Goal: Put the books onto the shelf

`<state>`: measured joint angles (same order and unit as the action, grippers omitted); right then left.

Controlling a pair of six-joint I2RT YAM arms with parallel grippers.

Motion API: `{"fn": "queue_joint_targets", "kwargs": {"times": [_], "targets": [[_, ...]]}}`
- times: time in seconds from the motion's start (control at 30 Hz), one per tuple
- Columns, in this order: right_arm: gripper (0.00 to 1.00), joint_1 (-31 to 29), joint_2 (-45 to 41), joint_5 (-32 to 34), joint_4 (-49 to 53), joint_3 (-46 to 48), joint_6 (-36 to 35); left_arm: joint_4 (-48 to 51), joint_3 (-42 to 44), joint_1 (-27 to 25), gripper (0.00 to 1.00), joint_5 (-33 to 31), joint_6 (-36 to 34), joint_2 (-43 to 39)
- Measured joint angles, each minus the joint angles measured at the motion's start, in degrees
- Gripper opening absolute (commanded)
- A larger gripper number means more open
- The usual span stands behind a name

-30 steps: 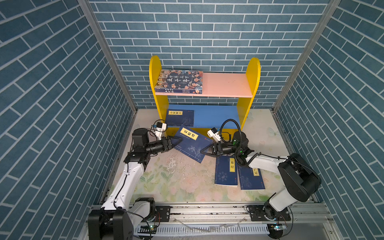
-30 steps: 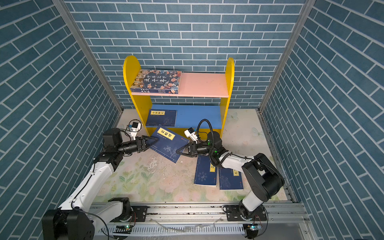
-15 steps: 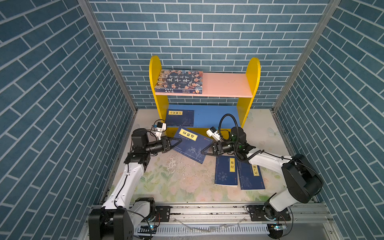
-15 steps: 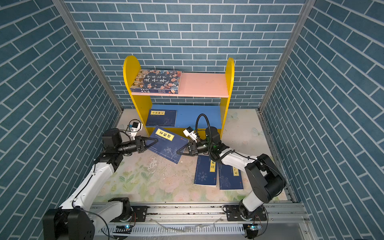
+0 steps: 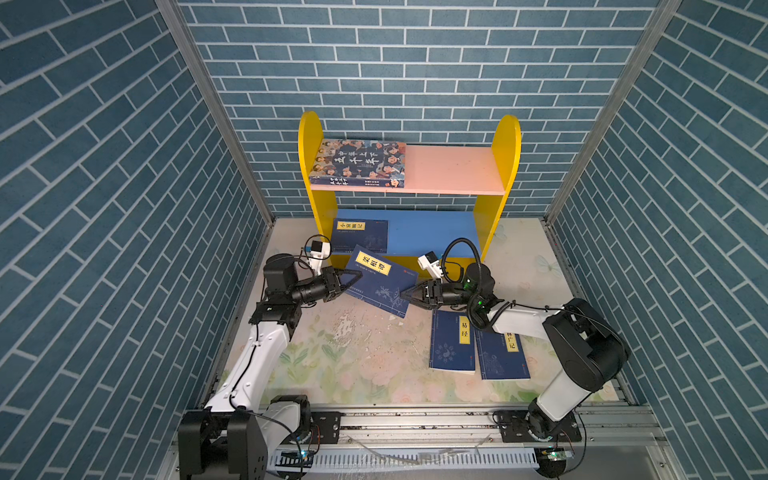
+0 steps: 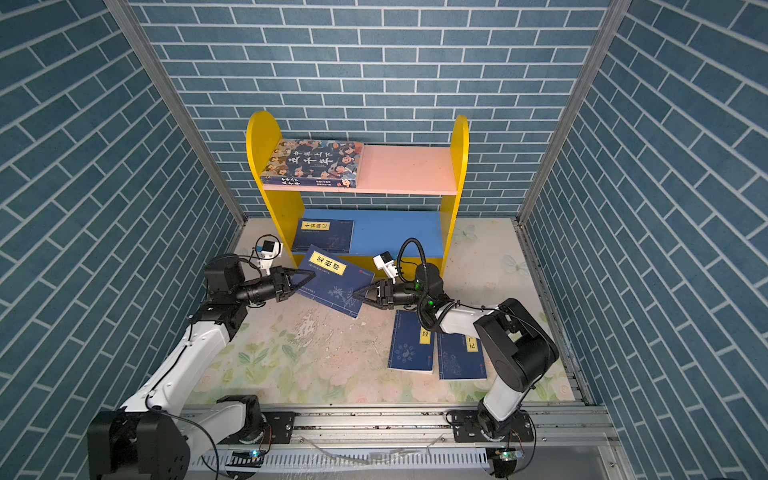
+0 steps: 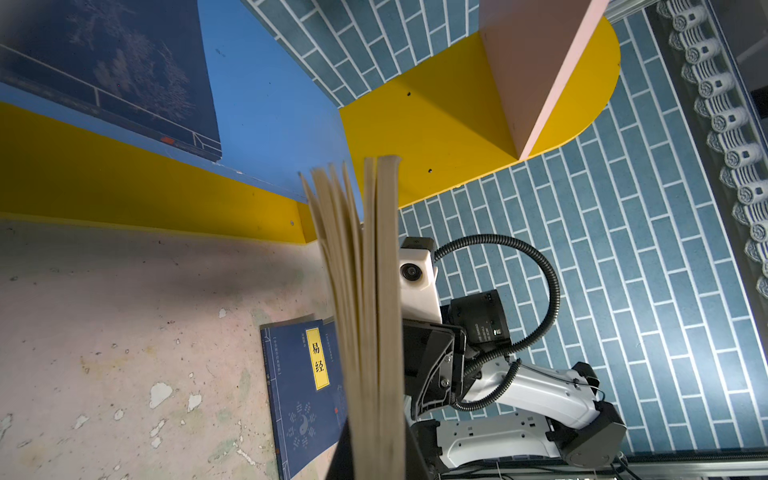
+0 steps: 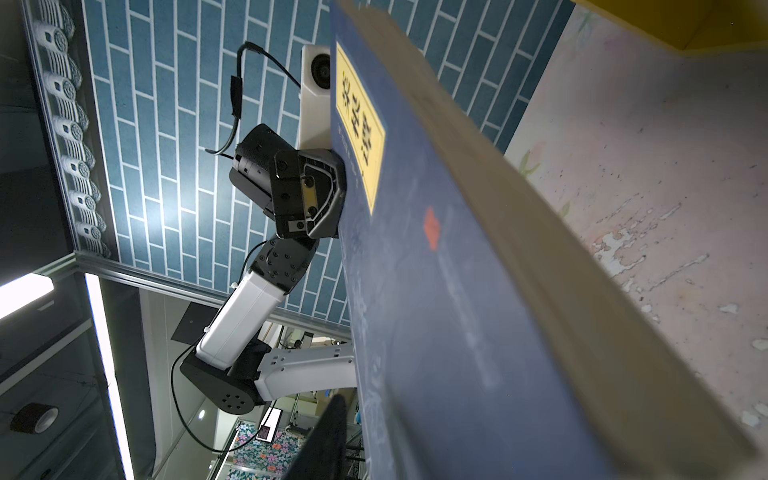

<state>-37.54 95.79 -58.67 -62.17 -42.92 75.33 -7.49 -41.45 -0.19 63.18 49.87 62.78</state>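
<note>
A navy book (image 5: pixel 380 282) with a yellow label hangs tilted in front of the shelf (image 5: pixel 505 158). My left gripper (image 5: pixel 353 276) is shut on its left edge; its page edges (image 7: pixel 374 311) fan out in the left wrist view. My right gripper (image 5: pixel 405 294) is at the book's right corner, open, with one finger (image 8: pixel 324 440) standing off the cover (image 8: pixel 436 291). The cartoon-faced book (image 5: pixel 359 163) lies on the pink board (image 5: pixel 451 170). Another navy book (image 5: pixel 360 236) lies on the blue board (image 5: pixel 432 232). Two navy books (image 5: pixel 452 343) (image 5: pixel 500 353) lie on the floor.
Blue brick-pattern walls (image 5: pixel 124 208) close in three sides. The floral mat (image 5: pixel 353 357) is worn and flaking in the middle. A metal rail (image 5: pixel 415 424) with both arm bases runs along the front edge.
My left gripper has shut on the book's left edge. My right gripper has opened off the book's right corner. The book has shifted slightly left.
</note>
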Motion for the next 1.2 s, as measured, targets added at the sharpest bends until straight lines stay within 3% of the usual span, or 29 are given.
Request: {"fn": "queue_joint_targets", "kwargs": {"times": [0.53, 0.93, 1.0, 1.13, 1.2], "targets": [[0.33, -1.18, 3.37, 5.49, -8.44, -0.26, 4.39, -7.76, 0.35, 0.39, 0.00, -5.25, 8.26, 1.62], [0.06, -1.18, 7.67, 7.17, -12.13, -2.47, 8.66, -7.96, 2.21, 0.92, 0.00, -8.17, 6.91, 1.62], [0.00, -1.20, 8.31, 7.08, -12.15, -2.80, 8.85, -7.30, 2.21, 0.96, 0.09, -8.63, 6.05, 1.62], [0.00, -0.85, 9.51, 7.08, -12.15, -4.42, 8.90, -4.20, 2.16, 1.05, 0.51, -10.14, 3.13, 1.51], [0.00, -0.57, 9.97, 7.19, -12.09, -5.64, 8.90, -1.99, 2.16, 1.07, 0.62, -10.58, 1.09, 1.44]]}}
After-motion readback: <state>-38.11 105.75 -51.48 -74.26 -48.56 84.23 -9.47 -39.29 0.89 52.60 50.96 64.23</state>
